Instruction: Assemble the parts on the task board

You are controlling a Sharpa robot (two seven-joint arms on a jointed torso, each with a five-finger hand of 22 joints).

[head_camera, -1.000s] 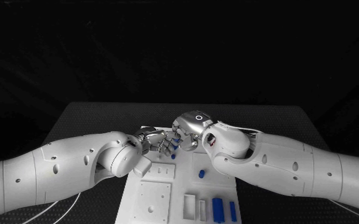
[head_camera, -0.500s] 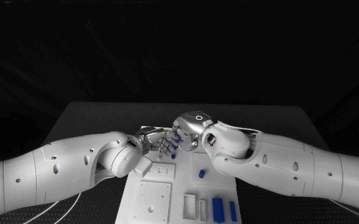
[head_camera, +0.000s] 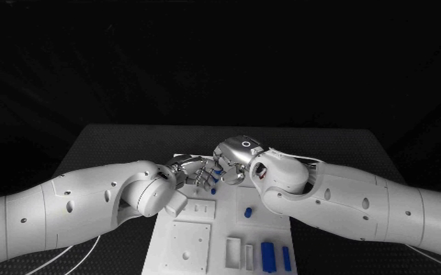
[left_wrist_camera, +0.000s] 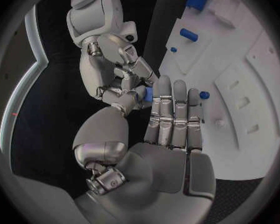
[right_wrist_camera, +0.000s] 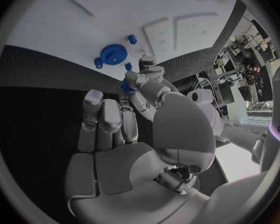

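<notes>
A: Note for your log. Both hands meet at the far end of the task board [head_camera: 188,237]. The left hand [head_camera: 190,168] and right hand [head_camera: 232,160] sit fingertip to fingertip there, with a small blue part [left_wrist_camera: 147,94] between them.

B: Who holds it?

A: In the left wrist view the left hand's thumb and forefinger close on that blue part; the left hand's other fingers [left_wrist_camera: 174,112] lie straight and side by side, touching or just beside it. I judge the left hand is pinching it and the right may have hold of it too. In the right wrist view the blue part [right_wrist_camera: 125,86] sits at the tips of both hands' fingers, so a shared grip cannot be ruled out.

B: And the relation you care about?

A: The part lies straight ahead of both palms, at the fingertips, above the board's far edge. Its long axis is too hidden to call. Nearby on the board: a blue round disc [right_wrist_camera: 113,53] with small blue pegs beside it, a short blue peg [head_camera: 247,212] mid-board, and long blue bars [head_camera: 267,256] at the near end.

B: Which hand is nearer?

A: Both equally; expect the left to lead any placing.
</notes>
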